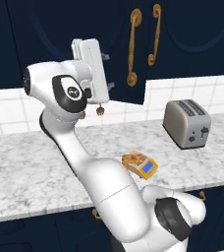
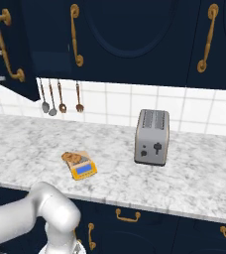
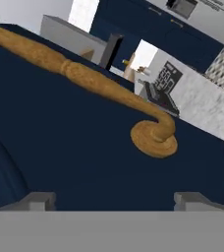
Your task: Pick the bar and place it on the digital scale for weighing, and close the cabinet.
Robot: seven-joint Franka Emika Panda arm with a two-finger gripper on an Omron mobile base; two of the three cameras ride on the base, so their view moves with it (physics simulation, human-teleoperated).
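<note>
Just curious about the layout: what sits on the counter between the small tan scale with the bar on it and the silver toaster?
Nothing: in the right base view, only bare marble counter separates the tan scale from the silver toaster.

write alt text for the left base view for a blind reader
The white arm's pincer is raised against the open navy cabinet door. On the marble counter below, the orange-brown bar lies on the digital scale, with a silver toaster to the right.

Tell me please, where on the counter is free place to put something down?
Free marble lies left of the digital scale, between it and the toaster, and right of the toaster. It is crowded at the scale, where the bar lies, and under the open cabinet door.
</note>
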